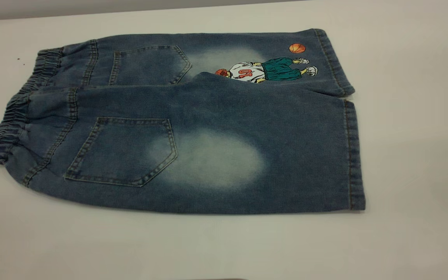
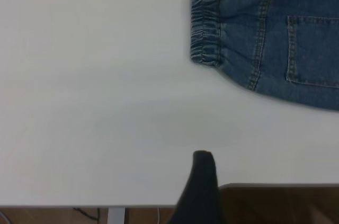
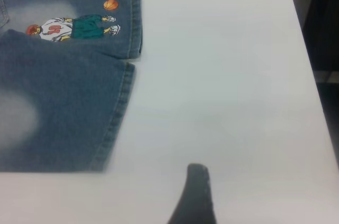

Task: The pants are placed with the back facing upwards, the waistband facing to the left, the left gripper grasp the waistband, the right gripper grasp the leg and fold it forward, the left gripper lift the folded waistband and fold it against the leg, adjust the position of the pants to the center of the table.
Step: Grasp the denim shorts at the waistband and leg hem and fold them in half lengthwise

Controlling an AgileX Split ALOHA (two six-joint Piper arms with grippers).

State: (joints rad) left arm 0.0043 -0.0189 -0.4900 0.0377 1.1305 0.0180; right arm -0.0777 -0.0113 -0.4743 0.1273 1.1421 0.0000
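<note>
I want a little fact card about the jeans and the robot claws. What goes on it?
pants: flat on the table, back side up, not folded yet
waistband: at the left end, untouched
plain leg: nearer one, overlapping the printed leg a little
cartoon print: basketball player on the farther leg
left gripper: near the table edge, clear of the waistband
right gripper: over bare table, clear of the leg hem

Blue faded-oval pants (image 1: pixel 216 155), cartoon print, perhaps off-white table (image 1: pixel 410 147)
</note>
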